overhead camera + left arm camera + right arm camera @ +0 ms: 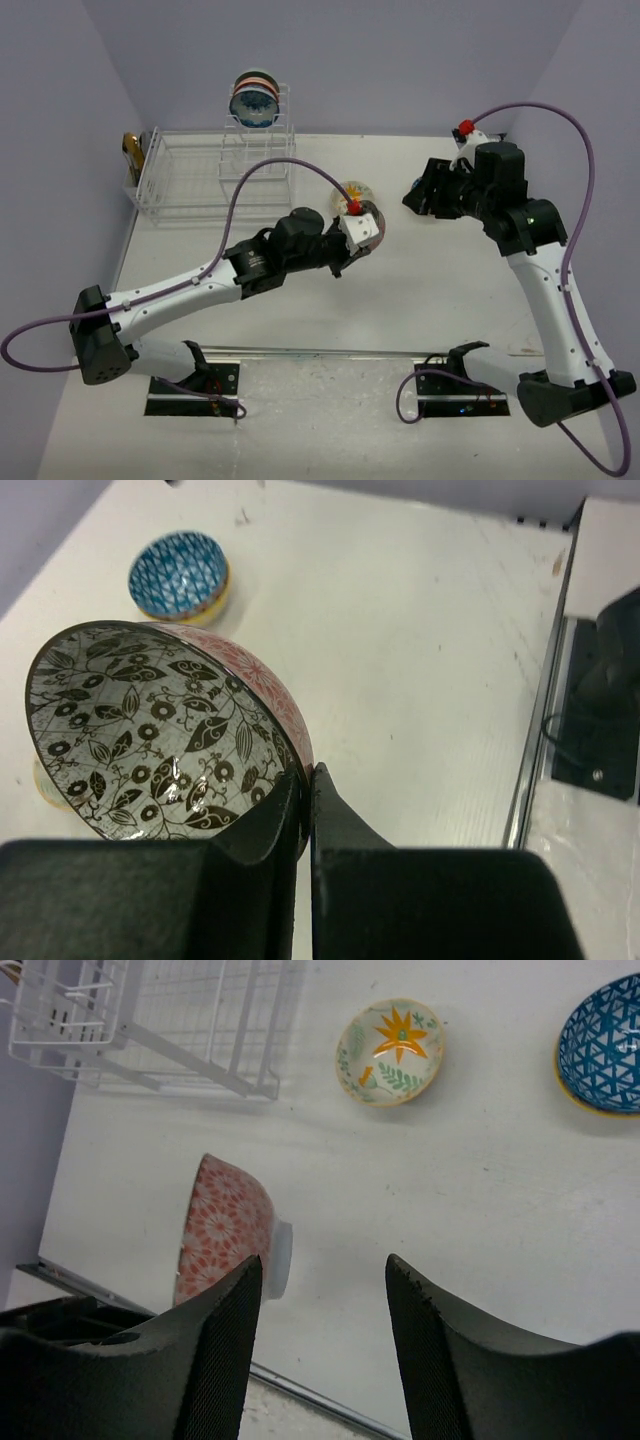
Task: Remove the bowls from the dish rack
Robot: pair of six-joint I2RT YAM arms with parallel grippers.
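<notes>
1. While the left hand (308, 775) is clamped on the rim of the pink bowl (150, 730), one finger inside and one outside, the bowl hangs tipped on its side over the middle of the table (430, 300).
2. The pink bowl has black leaves and flowers on a pale inside and a red flower pattern outside. In the right wrist view its white foot ring points sideways.
3. The right hand (322, 1270) has its fingers wide apart and holds nothing. It sits near the left hand, to its right, and faces the pink bowl.
4. A flower bowl (392, 1050), cream with an orange bloom and green sprigs, sits upright on the table just beyond the left hand, between it and the rack (147, 180).
5. A blue bowl (180, 575) with a yellow outside also sits upright on the table, apart from the flower bowl.
6. The rack stands at the far left of the table. A racked bowl (255, 100) with a blue pattern stands on edge at the top of its tower.
7. A brown object (130, 150) stands just beside the rack's left end.
</notes>
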